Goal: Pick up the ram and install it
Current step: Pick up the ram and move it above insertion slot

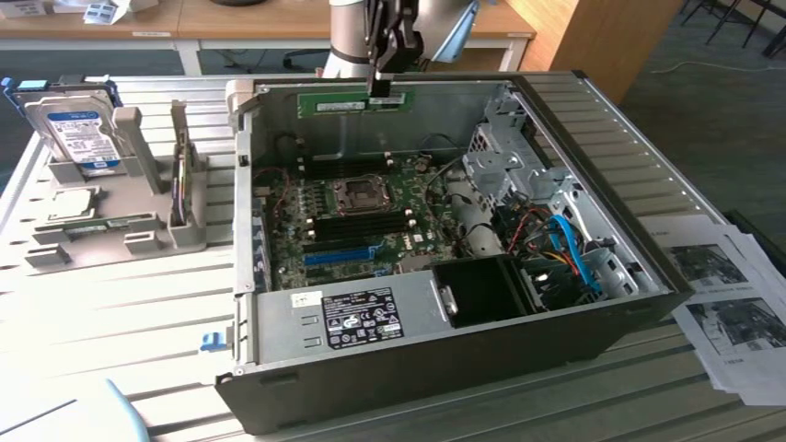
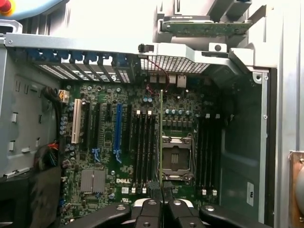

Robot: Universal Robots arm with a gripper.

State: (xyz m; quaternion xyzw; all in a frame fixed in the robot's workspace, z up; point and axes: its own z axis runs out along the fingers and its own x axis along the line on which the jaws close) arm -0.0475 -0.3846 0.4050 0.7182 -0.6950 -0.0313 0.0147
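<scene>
1. Presently I see the open computer case lying on its side on the slatted table, with the motherboard exposed.
2. Inside the case: CPU socket, black memory slots on both sides of it, blue slot, power supply, black fan shroud, blue cables.
3. Outside the case: hard drive upright in a grey stand at the exterior view's left, and printed sheets at its right.
4. Gripper: jaws nearly closed, pinching the ram by its upper edge, right of its middle in the exterior view.
5. Ram, location: held in the air over the case's far wall, apart from the board. The drive cage stands near its right end.
6. Ram, axis: the long side is level and runs across the exterior view along that far wall, with the pale label facing the camera. From the wrist I read it edge-on as a thin green line parallel to the memory slots, lying between one slot bank and the CPU socket.
</scene>
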